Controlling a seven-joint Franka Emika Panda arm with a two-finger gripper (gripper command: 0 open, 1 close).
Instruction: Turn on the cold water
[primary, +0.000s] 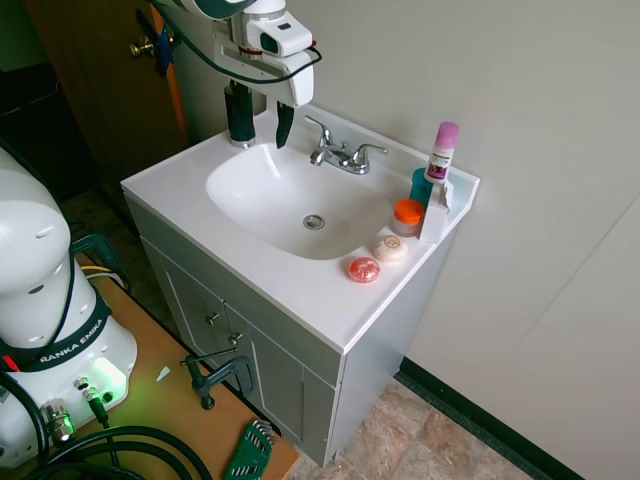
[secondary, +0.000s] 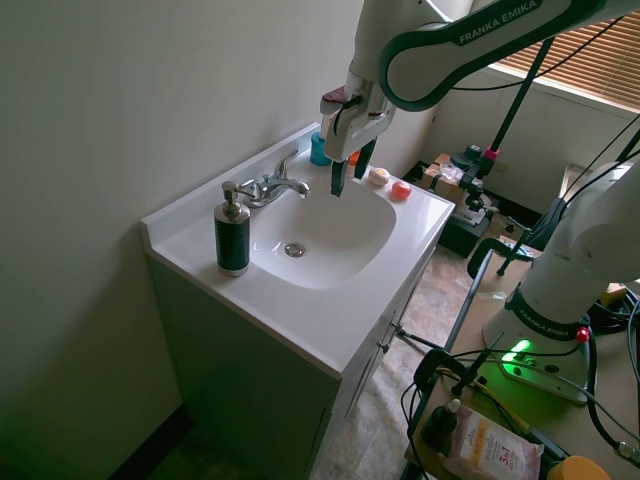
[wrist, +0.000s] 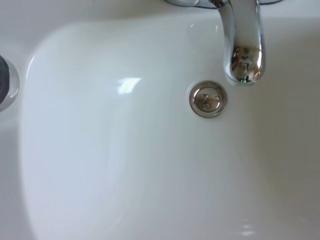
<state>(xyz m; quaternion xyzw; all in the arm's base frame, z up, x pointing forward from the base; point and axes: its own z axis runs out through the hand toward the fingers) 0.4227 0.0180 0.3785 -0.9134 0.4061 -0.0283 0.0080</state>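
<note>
Cold tap: the cold-water lever (primary: 370, 151) is the small chrome handle at the right end of the faucet in the first exterior view, upper centre of the frame, on the back ledge of the sink (primary: 300, 290). No water runs from the spout (wrist: 243, 45).

Twin lever: the matching hot handle (primary: 320, 126) sits at the faucet's left end — nearer the gripper than the cold one, so it is the easy one to catch by mistake.

Risk, wrong handle: I judge that a straight approach from the current spot meets the hot lever or the spout first, and the wrong water comes on.

Risk, slipping: the lever is small, rounded and shiny; a push placed off its end would likely slide off without turning it.

Risk, clutter: a pink-capped bottle (primary: 442, 150), a teal cup (primary: 421, 185) and an orange-lidded jar (primary: 407, 215) stand just right of the faucet — an overshoot past the cold lever could knock them.

Risk, soap pump: the dark dispenser (secondary: 232, 232) stands close beside the fingers in the first exterior view.

Gripper: the gripper (secondary: 349, 165) hangs above the basin, fingers pointing down and moderately apart, holding nothing and touching nothing — clear of the faucet.
</note>
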